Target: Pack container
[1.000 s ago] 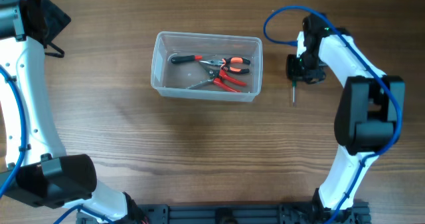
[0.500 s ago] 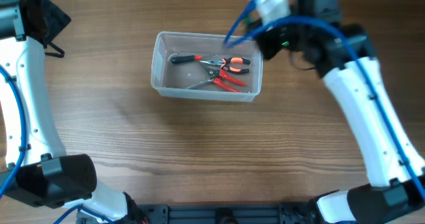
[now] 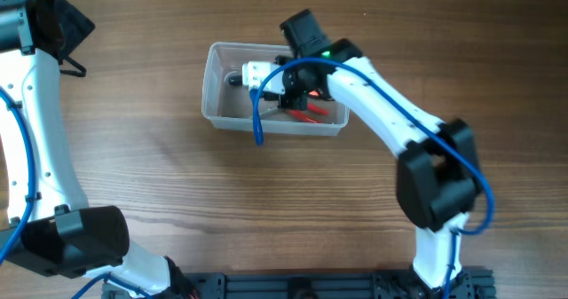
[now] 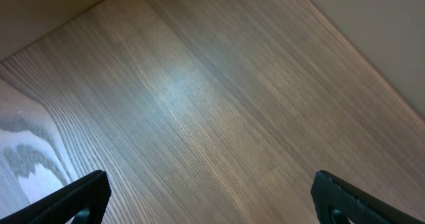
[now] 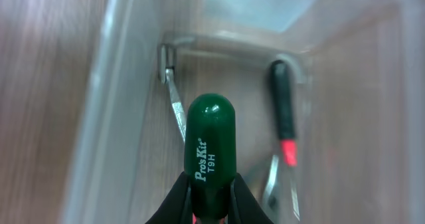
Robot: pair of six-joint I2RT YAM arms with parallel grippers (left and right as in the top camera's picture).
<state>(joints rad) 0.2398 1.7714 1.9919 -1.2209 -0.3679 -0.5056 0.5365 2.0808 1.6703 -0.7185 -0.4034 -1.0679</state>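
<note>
Spanning the tabletop (image 3: 266, 210) in the overhead view, the right arm (image 3: 382, 104) holds its wrist above the clear container (image 3: 209, 86), which sits mid-table with red-handled pliers (image 3: 307, 114) inside. Left wrist view: the left jaws stand wide apart over the tabletop, evidently idle. Right wrist view: the right jaws clamp a green-handled screwdriver (image 5: 210, 144), handle pointing into the container, presumably for release beside a black-handled tool (image 5: 281, 104).

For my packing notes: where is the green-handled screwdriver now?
Right wrist view: the green-handled screwdriver sits clamped in the right claw, over the container, beside the black-handled tool.
</note>
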